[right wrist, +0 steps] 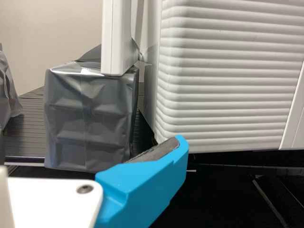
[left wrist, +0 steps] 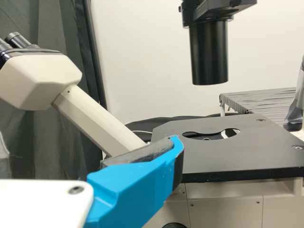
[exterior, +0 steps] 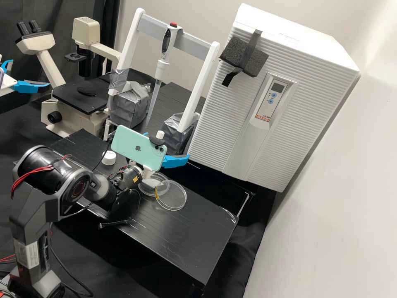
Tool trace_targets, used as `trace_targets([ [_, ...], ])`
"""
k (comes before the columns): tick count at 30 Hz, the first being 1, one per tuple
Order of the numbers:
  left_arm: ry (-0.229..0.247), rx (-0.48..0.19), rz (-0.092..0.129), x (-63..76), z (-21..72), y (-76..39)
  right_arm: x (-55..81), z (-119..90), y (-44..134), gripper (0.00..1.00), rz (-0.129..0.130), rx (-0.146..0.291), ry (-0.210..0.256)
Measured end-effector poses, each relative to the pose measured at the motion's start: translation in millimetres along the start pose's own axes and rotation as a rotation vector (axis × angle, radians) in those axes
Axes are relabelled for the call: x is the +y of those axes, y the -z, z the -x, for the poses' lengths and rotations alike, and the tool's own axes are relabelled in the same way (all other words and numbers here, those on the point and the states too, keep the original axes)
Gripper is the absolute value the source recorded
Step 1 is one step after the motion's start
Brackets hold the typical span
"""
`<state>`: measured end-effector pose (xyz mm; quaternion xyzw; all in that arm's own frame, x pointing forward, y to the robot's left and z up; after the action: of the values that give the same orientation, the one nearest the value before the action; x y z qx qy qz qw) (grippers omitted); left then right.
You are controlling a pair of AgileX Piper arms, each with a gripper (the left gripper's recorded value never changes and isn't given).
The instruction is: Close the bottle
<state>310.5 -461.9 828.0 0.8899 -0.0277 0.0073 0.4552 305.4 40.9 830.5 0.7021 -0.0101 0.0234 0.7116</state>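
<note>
A small white knob point(exterior: 159, 138) with a dark clamp sits on the top edge of the mint phone point(exterior: 138, 147) mounted on my right wrist. A round white cap point(exterior: 108, 157) lies on the black bench to its left, apart from it. My right gripper point(exterior: 161, 148) hangs open low over the bench. In the right wrist view its blue finger point(right wrist: 147, 180) has a bare pad. No finger touches a bottle. My left gripper point(exterior: 16, 76) is open at the far left by the microscope point(exterior: 70, 103), and its finger point(left wrist: 137, 175) is empty.
Two clear petri dishes point(exterior: 165, 192) lie on the bench in front of the right gripper. A white pipette stand point(exterior: 173, 39) on grey taped blocks point(right wrist: 90, 118) stands behind. A large white ribbed appliance point(exterior: 273, 95) fills the right side. The bench edge point(exterior: 215, 256) drops off in front.
</note>
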Motion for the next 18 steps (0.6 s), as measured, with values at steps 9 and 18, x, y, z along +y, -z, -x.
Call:
trace_targets([
  [9, 0.007, -0.051, 0.005, -0.8, 0.1, -6.0, 0.0, 0.0, 0.0, 1.0, 0.0, 0.0, 0.0],
  [18, 0.009, -0.334, 0.068, -1.4, 12.0, -42.9, 0.0, 0.0, 0.0, 1.0, 0.0, 0.0, 0.0],
])
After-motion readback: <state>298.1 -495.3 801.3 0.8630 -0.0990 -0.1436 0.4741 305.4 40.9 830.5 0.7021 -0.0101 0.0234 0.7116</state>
